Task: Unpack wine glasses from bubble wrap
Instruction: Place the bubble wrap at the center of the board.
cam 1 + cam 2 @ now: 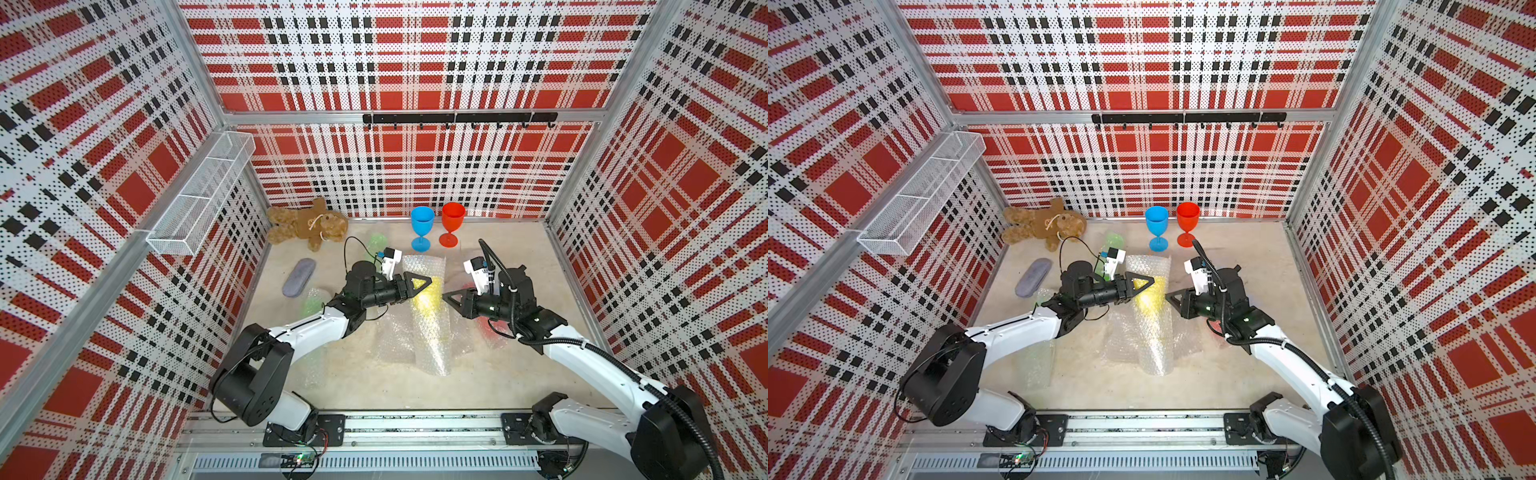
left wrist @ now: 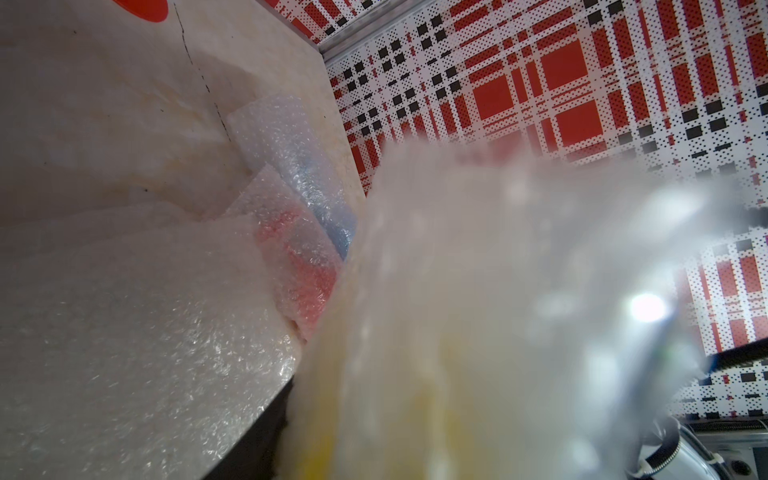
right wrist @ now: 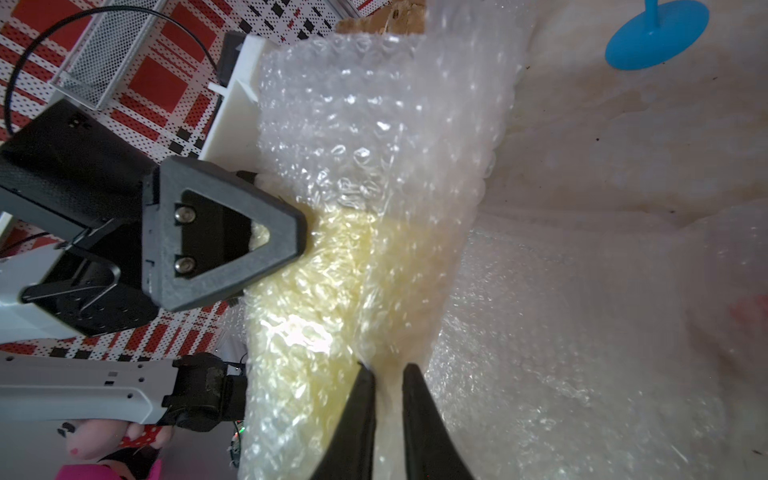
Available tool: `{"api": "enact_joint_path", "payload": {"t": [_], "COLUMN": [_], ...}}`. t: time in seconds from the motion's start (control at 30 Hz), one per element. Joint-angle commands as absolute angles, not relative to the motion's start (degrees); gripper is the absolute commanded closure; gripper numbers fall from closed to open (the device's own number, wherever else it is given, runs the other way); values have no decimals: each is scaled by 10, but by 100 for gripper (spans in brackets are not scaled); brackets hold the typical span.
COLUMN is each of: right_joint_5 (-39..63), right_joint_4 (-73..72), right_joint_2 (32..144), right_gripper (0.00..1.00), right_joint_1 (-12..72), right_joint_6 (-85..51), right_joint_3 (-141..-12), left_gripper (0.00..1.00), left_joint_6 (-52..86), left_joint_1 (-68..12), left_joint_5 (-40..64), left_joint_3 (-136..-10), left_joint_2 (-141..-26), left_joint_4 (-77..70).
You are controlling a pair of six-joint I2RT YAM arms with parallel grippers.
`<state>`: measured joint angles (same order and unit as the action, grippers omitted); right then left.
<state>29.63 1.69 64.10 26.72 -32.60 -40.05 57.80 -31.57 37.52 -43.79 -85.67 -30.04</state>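
A yellow wine glass (image 1: pixel 426 297) rolled in bubble wrap (image 3: pixel 374 137) is held up in the air over mid-table, its yellow showing through the sheet (image 3: pixel 316 282). My left gripper (image 1: pixel 424 284) is shut on this wrapped bundle from the left; one black triangular finger (image 3: pixel 232 232) presses its side. From the right, my right gripper (image 3: pixel 388 370) is shut on a fold of the bundle's bubble wrap, and it appears in both top views (image 1: pixel 1169 297). In the left wrist view the blurred bundle (image 2: pixel 478 311) hides the jaws. A bare blue glass (image 1: pixel 422 226) and a bare red glass (image 1: pixel 452 222) stand upright at the back.
More wrapped glasses lie around: green ones (image 1: pixel 376 245) (image 1: pixel 313 303), a red one (image 1: pixel 490 328) under my right arm, a blue one (image 2: pixel 307 183). Loose bubble wrap sheets (image 1: pixel 399 336) lie in front. Teddy bear (image 1: pixel 309 224) and grey pouch (image 1: pixel 299 277) sit at left; a wire basket (image 1: pixel 199 195) hangs on the left wall.
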Motion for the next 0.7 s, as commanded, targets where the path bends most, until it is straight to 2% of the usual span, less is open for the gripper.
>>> {"api": "enact_joint_path", "payload": {"t": [0.0, 0.13, 0.3, 0.37, 0.4, 0.47, 0.67], "right_joint_5": [269, 262, 248, 247, 245, 243, 249], "right_joint_4": [16, 22, 34, 33, 33, 31, 55], "right_joint_2": [654, 669, 692, 699, 702, 702, 721], "right_gripper": [95, 96, 83, 85, 89, 100, 100], "right_joint_1": [263, 267, 282, 286, 287, 287, 287], "right_joint_6": [-322, -302, -292, -292, -293, -299, -309], "right_joint_3": [-389, -388, -392, -391, -391, -391, -420], "left_gripper": [49, 49, 50, 50, 49, 46, 22], "left_joint_6": [587, 592, 607, 620, 626, 634, 643], "left_joint_1": [-313, -315, -317, -317, -319, -320, -308], "left_joint_5": [395, 400, 389, 383, 382, 379, 384], "left_joint_3": [-432, -427, -417, -412, -410, -410, -405], "left_joint_2": [-860, -869, -877, -885, -892, -903, -926], "left_joint_4": [-331, -338, -351, -361, -366, -368, -359]}}
